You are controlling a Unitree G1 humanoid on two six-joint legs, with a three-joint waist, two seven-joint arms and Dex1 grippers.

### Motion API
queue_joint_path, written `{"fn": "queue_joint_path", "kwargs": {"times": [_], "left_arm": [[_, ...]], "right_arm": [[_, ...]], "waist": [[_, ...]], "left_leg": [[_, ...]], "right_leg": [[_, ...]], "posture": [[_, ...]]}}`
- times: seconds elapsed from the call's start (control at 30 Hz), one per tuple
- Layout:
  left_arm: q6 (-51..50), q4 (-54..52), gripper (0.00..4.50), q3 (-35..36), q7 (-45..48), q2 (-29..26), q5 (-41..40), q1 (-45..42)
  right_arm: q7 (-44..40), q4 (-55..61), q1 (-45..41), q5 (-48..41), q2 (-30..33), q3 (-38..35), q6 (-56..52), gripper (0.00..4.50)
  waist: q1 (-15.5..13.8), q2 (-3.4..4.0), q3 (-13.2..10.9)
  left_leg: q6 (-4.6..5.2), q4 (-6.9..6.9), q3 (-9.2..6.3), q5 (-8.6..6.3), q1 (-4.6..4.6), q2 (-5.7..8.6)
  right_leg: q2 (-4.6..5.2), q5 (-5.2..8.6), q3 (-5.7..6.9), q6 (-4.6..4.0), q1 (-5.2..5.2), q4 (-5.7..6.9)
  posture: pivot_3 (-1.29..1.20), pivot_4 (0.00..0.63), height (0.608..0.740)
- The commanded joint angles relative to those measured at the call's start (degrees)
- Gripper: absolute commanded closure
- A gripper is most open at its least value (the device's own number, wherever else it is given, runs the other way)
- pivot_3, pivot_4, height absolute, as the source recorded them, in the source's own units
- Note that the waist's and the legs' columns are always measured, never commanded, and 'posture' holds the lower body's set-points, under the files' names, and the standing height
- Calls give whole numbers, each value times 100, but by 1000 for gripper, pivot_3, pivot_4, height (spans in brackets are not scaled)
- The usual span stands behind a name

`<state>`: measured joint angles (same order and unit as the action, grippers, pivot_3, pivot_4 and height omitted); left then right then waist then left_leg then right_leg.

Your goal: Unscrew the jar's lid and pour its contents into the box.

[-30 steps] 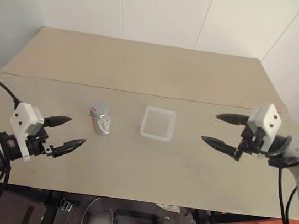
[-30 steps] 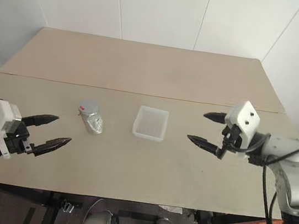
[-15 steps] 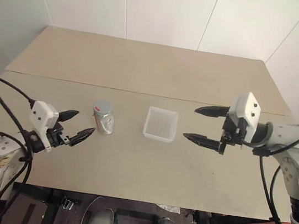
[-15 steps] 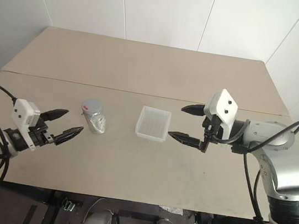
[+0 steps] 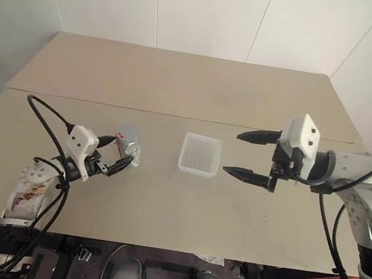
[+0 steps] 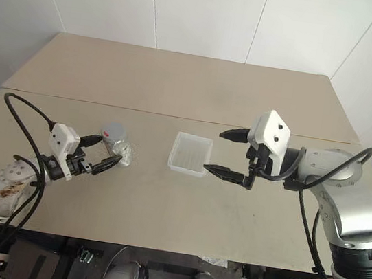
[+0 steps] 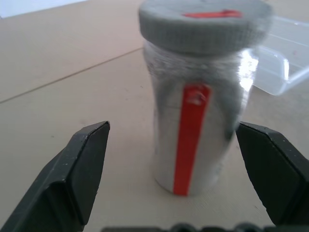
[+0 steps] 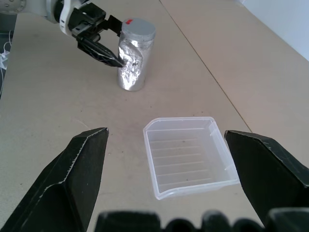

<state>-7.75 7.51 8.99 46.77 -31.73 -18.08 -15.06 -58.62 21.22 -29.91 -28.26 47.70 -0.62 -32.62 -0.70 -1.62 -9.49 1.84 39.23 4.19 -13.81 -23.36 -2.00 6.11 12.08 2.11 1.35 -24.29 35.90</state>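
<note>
Silvery jar (image 5: 128,147) with its grey lid (image 7: 204,21) on stands upright on the table (image 5: 180,83), between the left gripper's (image 5: 119,160) 2 wide-open fingers; the open, empty right gripper (image 5: 238,154) hovers beside the box (image 5: 200,155).

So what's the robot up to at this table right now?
It is getting set to open a jar that stands upright on the table, its grey lid screwed on. The left claw is open, one finger on each side of the jar, not gripping it. The right claw, also open and empty, hovers just beside the translucent box, which looks empty. Nothing has been unscrewed or poured yet.
</note>
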Motion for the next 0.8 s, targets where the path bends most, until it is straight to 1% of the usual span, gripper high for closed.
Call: {"fn": "queue_joint_path", "kwargs": {"times": [0.03,0.4,0.5,0.53,0.63,0.67,0.7,0.8], "left_arm": [[280,227,37,-27,-37,123,29,-325],[716,1031,37,-264,-27,437,214,-888],[925,1216,618,-290,-118,524,314,-982],[1015,1259,879,-277,-146,563,320,-1001],[1134,1245,1890,-255,-161,613,282,-1028],[1121,1145,2249,-269,-135,579,283,-1015],[1014,931,2501,-282,-60,511,233,-986],[409,145,2552,-299,325,190,-97,-933]], "right_arm": [[34,202,-67,-21,18,-152,160,0],[31,180,-80,-6,2,-150,258,0],[53,218,-42,-25,1,-182,260,0],[65,243,-27,-33,0,-191,252,0],[114,313,22,-62,-11,-228,220,0],[143,338,34,-76,-26,-239,205,0],[190,366,32,-89,-56,-242,183,0],[397,388,-145,-172,-268,-203,85,0]], "waist": [[0,0,0],[4,-1,0],[4,-2,-1],[4,-2,-1],[4,-2,-1],[5,-2,-1],[10,-3,-1],[32,-9,-5]], "left_leg": [[0,0,0,0,0,0],[0,0,0,0,0,1],[0,1,-1,0,-1,2],[0,1,-1,0,-1,2],[0,1,-2,0,-2,2],[0,1,-3,0,-2,2],[0,1,-3,0,-2,2],[0,1,-4,0,-3,-1]], "right_leg": [[0,0,0,0,0,0],[0,-2,2,2,0,3],[0,-2,2,3,1,2],[0,-2,2,3,1,2],[0,-3,2,4,1,2],[0,-3,2,4,1,2],[0,-3,2,4,0,2],[-1,-3,2,4,-2,4]], "posture": [[0,150,740],[0,150,740],[0,150,740],[0,150,740],[0,150,740],[0,150,740],[0,150,740],[0,150,740]]}}
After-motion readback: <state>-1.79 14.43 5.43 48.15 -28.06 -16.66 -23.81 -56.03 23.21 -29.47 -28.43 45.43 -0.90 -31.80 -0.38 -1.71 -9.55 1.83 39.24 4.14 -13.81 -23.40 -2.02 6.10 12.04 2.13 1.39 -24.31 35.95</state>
